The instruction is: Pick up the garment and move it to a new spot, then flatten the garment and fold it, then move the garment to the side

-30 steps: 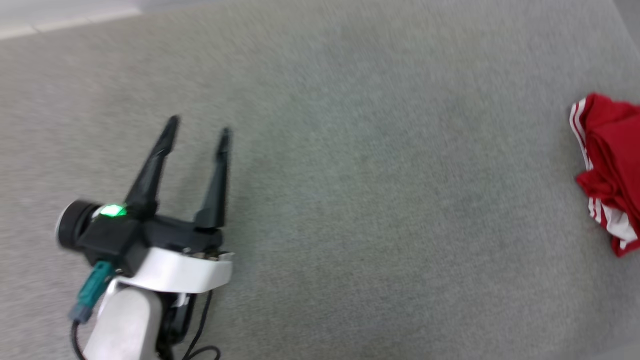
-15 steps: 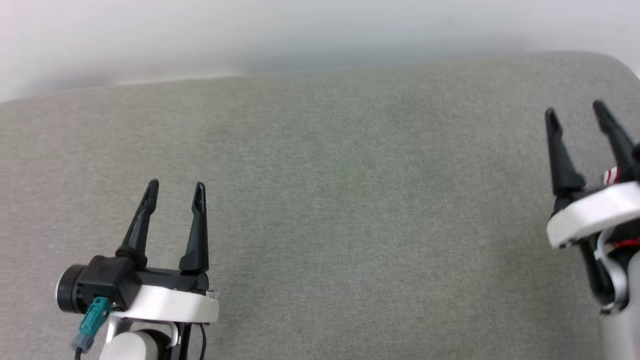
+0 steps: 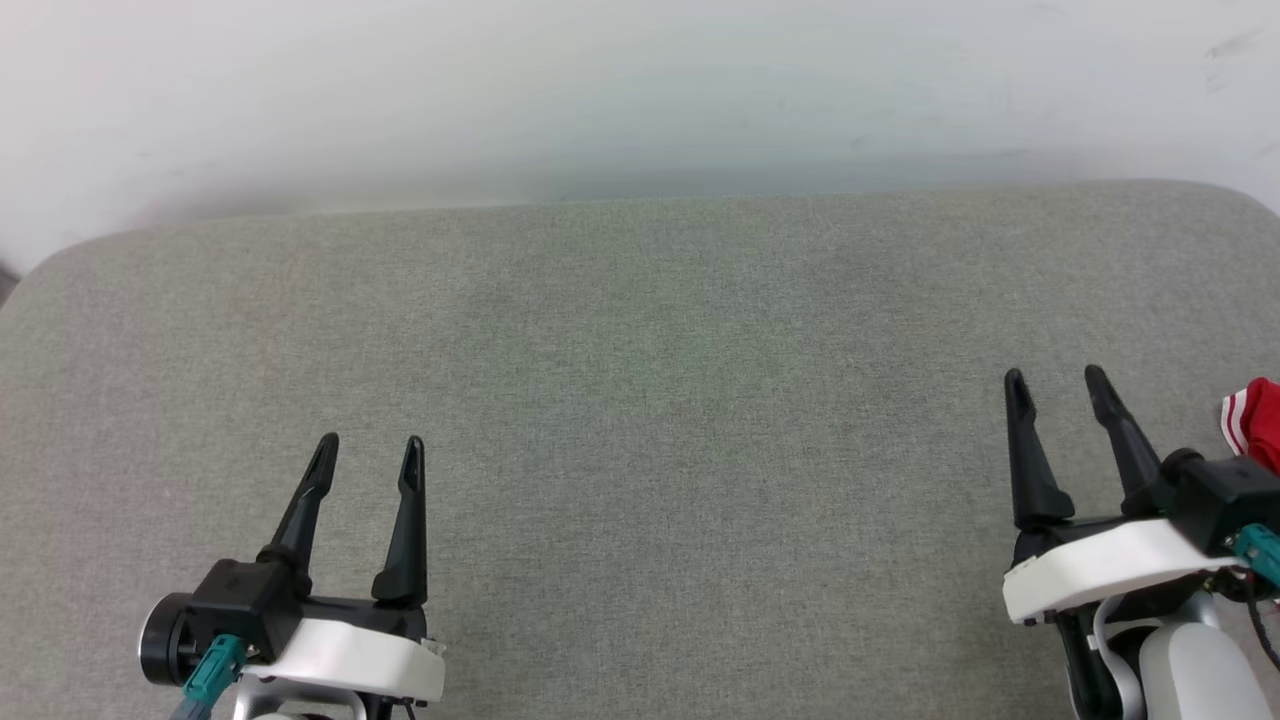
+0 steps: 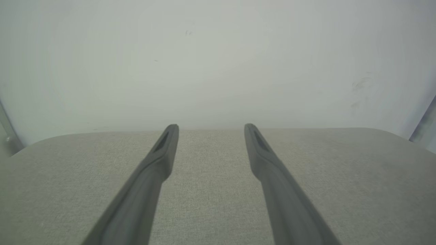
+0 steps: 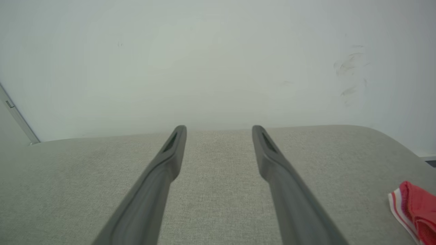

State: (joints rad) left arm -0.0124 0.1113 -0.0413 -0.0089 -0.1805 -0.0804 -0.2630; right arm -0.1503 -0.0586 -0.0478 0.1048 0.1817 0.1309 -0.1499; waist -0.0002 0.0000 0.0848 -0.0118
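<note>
Two grippers sit nearest the camera in the head view, held over a grey-green fabric surface (image 3: 640, 350). The left gripper (image 3: 371, 445) is at the lower left, its two long dark fingers spread apart and pointing away from the robot; the left wrist view shows just the woven fabric in the gap between them. The right gripper (image 3: 1055, 378) is at the lower right, its jaws likewise wide apart and holding nothing. Just beside its wrist, at the right edge, a part of the garment (image 3: 1255, 420) lies bunched on the fabric: red cloth with red-white striped trim, cut off by the frame and apart from the fingers. Farther out the surface runs to a rounded far edge, and behind it stands a pale wall (image 3: 640, 90) with a few faint scuff marks.
</note>
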